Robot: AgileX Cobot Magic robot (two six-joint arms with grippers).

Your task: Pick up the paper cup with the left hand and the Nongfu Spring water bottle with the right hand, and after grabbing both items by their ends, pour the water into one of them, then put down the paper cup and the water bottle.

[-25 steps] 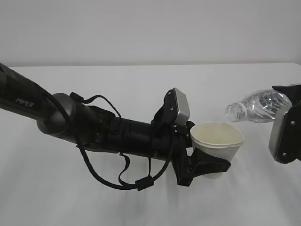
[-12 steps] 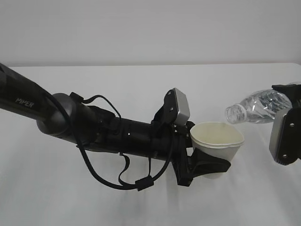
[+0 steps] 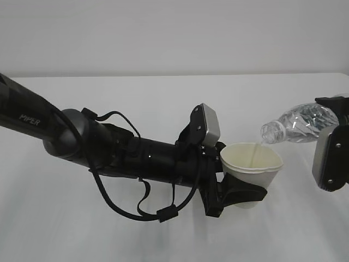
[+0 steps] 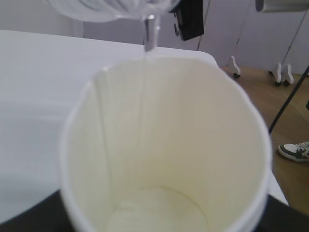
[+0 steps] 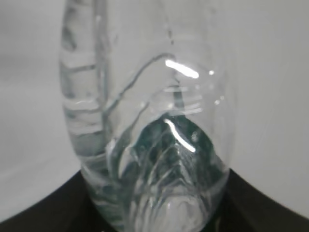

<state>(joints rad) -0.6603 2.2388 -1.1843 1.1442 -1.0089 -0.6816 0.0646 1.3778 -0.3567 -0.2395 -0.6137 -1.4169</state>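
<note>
Water runs in a thin clear thread from the open neck of the bottle down into the paper cup, meeting the cream inner wall just below the far side of the rim. From the left wrist view the same stream drops from the bottle mouth at the top edge and slides down the inside of the cup, and a little liquid seems to lie on the cup's round bottom, though that part is soft and hard to read

The cup sits upright above the white table, held off its surface by the left gripper; the black fingers wrap the lower half of the cup from both sides and pinch it. The left arm comes in from the left edge, with loose black cables looping under it and a grey camera box riding just behind the cup

The bottle lies tipped nearly flat, neck lower and pointing left, its mouth right above the cup's right rim without touching it. Its base end goes into the right gripper at the right edge of the exterior view, where only part of the black fingers show. In the right wrist view the clear ribbed body fills the frame, a dark green tint showing through it, with black gripper parts hugging it at both lower corners, so the jaws are clamped on the bottle
</note>
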